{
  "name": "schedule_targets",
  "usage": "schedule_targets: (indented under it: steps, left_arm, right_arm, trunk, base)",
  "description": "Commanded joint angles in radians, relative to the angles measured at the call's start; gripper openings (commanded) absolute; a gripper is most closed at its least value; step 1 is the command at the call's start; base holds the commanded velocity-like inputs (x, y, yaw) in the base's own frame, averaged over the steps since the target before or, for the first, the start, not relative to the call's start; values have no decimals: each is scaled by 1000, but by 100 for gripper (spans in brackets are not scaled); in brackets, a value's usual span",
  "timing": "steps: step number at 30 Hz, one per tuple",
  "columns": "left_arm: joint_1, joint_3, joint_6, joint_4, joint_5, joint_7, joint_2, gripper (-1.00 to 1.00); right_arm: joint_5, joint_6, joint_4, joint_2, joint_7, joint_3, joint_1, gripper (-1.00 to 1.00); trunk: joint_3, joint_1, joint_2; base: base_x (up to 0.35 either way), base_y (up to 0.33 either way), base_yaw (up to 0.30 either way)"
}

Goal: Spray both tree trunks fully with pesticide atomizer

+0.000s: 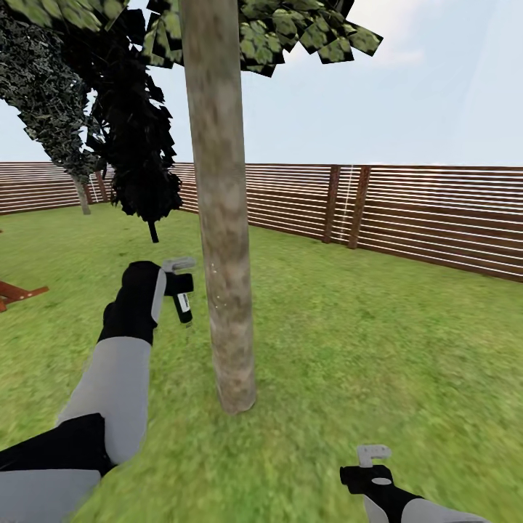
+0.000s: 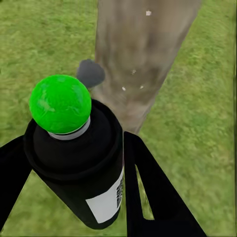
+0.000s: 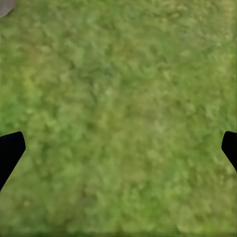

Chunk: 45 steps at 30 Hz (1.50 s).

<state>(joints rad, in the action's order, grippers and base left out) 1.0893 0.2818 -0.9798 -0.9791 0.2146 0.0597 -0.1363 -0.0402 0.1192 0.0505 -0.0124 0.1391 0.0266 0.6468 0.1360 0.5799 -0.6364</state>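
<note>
Spraying step: left pincer (image 1: 173,285) pinching atomizer (image 1: 183,305) beside trunk (image 1: 221,240), few specks (image 2: 132,72) on bark, right pincer (image 3: 118,148) spread idle; next, sweeping spray along trunk.

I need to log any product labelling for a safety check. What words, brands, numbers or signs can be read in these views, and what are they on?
Nothing legible.
The atomizer, held in the left gripper, has a white label with dark marks at its edge; these are too blurred to read.
The tree trunk, fence and grass carry no text.
</note>
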Motion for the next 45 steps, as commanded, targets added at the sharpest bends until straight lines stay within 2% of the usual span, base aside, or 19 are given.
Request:
schedule_targets:
  steps: [1, 6, 10, 11, 14, 20, 28, 34, 36, 40, 42, 45]
  left_arm:
    - [35, 4, -4, 3, 9, 6, -1, -100]
    - [194, 4, -8, 73, 11, 8, -1, -100]
    - [339, 5, -8, 186, 12, 7, 2, -100]
    - [394, 5, -8, 227, 13, 6, 1, -100]
    - [469, 5, -9, 276, 14, 6, 2, -100]
    - [598, 5, -11, 293, 16, 6, 1, -100]
    - [713, 5, -14, 303, 18, 6, 2, -100]
    - [753, 5, -14, 310, 20, 6, 7, -100]
    - [755, 7, -14, 325, 20, 5, 18, -100]
    - [756, 13, -12, 429, 20, 5, 54, -100]
    - [756, 17, -11, 446, 20, 4, 78, -100]
    - [756, 20, -8, 456, 19, 4, 96, -100]
  right_arm:
    - [-4, 7, 5, 0, 4, 2, 2, 100]
    - [-4, 7, 5, 0, 4, 2, 2, 100]
    - [-4, 7, 5, 0, 4, 1, 2, 100]
    - [-4, 7, 5, 0, 4, 2, 2, 100]
    - [-4, 7, 4, 0, 4, 1, 2, 100]
    - [-4, 7, 4, 0, 4, 1, 2, 100]
    - [-4, 7, 4, 0, 4, 1, 2, 100]
    - [-4, 7, 4, 0, 4, 1, 2, 100]
    - [-4, 7, 4, 0, 4, 1, 2, 100]
    - [-4, 7, 4, 0, 4, 1, 2, 100]
    - [-4, 7, 4, 0, 4, 1, 2, 100]
    - [-4, 7, 4, -1, 4, 1, 2, 100]
  trunk:
    - [2, 0, -2]
    - [2, 0, -2]
    - [2, 0, -2]
    - [2, 0, -2]
    - [2, 0, -2]
    - [2, 0, -2]
    - [2, 0, -2]
    - [2, 0, -2]
    - [2, 0, -2]
    - [2, 0, -2]
    - [2, 0, -2]
    - [2, 0, -2]
  base:
    - [-2, 0, 0]
    - [0, 0, 0]
    - [0, 0, 0]
    - [0, 0, 0]
    - [0, 0, 0]
    - [0, 0, 0]
    - [0, 0, 0]
    - [0, 0, 0]
    - [0, 0, 0]
    - [0, 0, 0]
    - [0, 0, 0]
    - [62, 0, 0]
